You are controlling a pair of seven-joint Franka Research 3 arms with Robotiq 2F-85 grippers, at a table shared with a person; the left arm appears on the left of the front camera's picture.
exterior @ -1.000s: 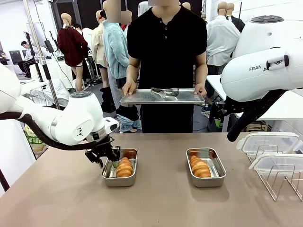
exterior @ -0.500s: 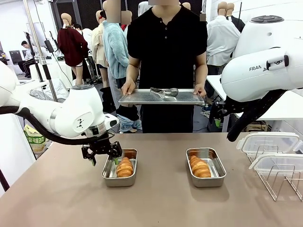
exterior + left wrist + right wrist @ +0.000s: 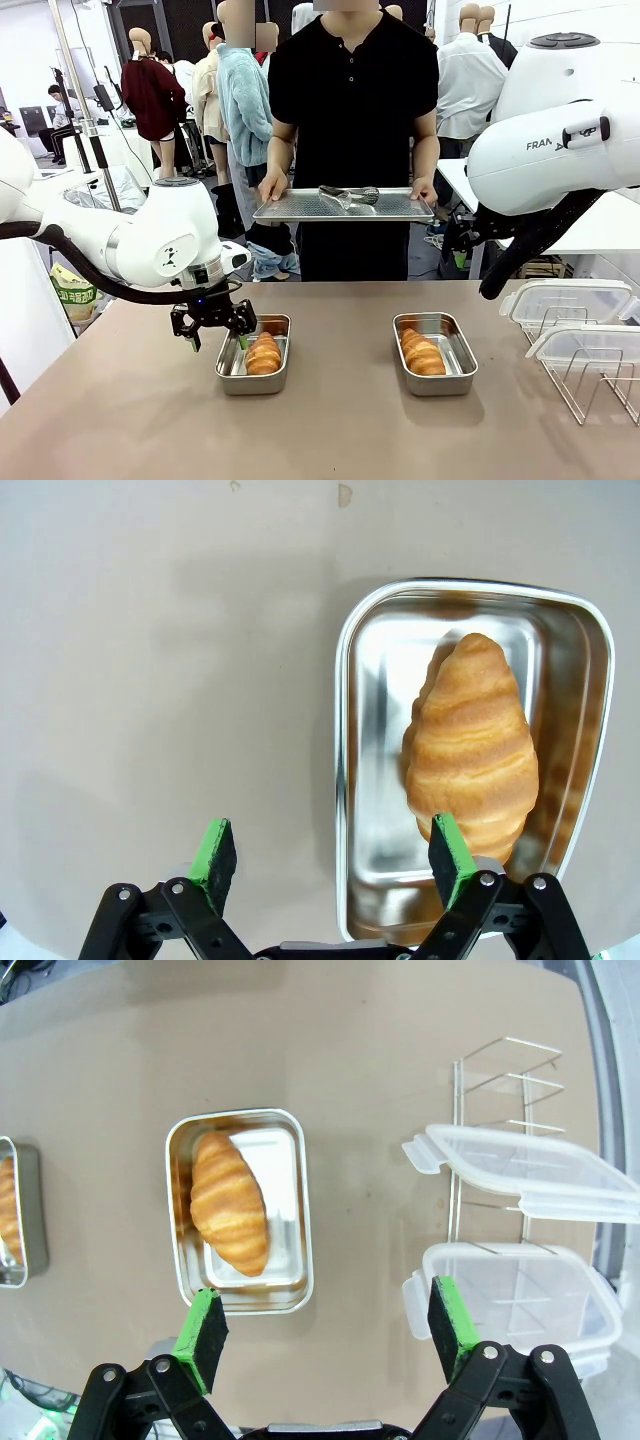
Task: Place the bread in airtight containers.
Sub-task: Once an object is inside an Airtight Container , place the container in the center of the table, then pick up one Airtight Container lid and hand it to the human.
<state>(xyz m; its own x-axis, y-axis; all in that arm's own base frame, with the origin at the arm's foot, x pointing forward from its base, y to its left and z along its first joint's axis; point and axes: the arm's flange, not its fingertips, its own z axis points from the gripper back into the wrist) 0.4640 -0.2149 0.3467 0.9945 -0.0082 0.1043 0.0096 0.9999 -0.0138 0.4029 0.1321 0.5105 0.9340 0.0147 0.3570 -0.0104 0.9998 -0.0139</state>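
1. The left croissant (image 3: 263, 353), a golden-brown ridged crescent pastry, lies lengthwise inside the left tub (image 3: 252, 386), a small rectangular stainless-steel container with rounded corners, on the brown tabletop (image 3: 340, 430).
2. The right croissant (image 3: 421, 352), a matching pastry, lies slightly slanted inside the right tub (image 3: 457, 352), a second steel container well apart from the first.
3. The left hand (image 3: 214, 333), black with green pads, hangs just above the tabletop at the left tub's outer side. Its jaws are spread wide and grip nothing. In its wrist view, one of its pads (image 3: 447, 852) sits over the tub's inside, at the croissant's near end.
4. The right hand (image 3: 325, 1325) hovers high, equally wide and empty, above the bare strip between the right tub and the rack.
5. Two translucent white plastic snap lids (image 3: 565, 298) rest on a thin wire rack (image 3: 590, 395); neither tub is covered.
6. A person across the tabletop holds a flat perforated metal tray (image 3: 300, 207) with metal tongs (image 3: 350, 193) on it.
7. The croissants look light, flaky and easily crushed, so any regrip should pinch gently across the thick middle.
8. The lids are probably thin, flexible and slick, best taken by a long edge or corner tab.
9. The tubs are stiff but light, and may skid when a lid is pressed on.
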